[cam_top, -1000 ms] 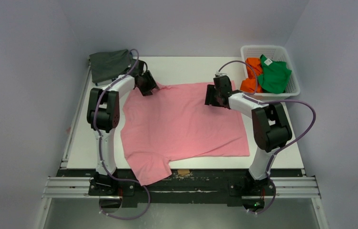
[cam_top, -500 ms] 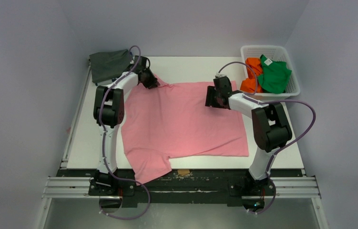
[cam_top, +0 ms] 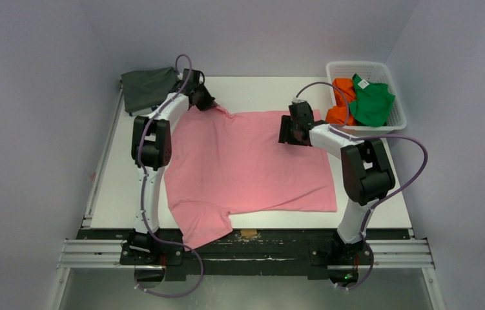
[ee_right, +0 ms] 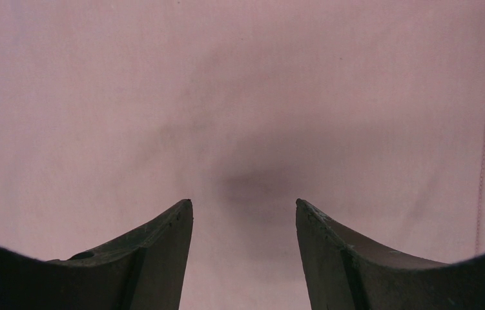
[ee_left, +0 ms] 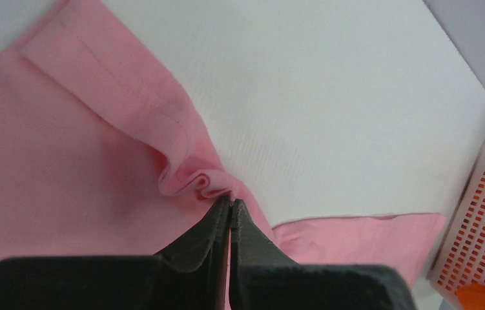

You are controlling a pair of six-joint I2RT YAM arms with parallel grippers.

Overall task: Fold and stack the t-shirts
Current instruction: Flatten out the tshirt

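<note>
Pinching a bunched fold of the pink t-shirt [cam_top: 252, 161], left claw [ee_left: 229, 204] clamped; right claw [ee_right: 243, 204] apart over it

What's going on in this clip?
Two arms are working on a pink t-shirt spread across the table. The left gripper is shut on a bunched fold at its far left corner; the right gripper hangs open over the cloth near the far edge. A dark grey shirt lies far left; an orange shirt and a green shirt sit in the white basket.
</note>
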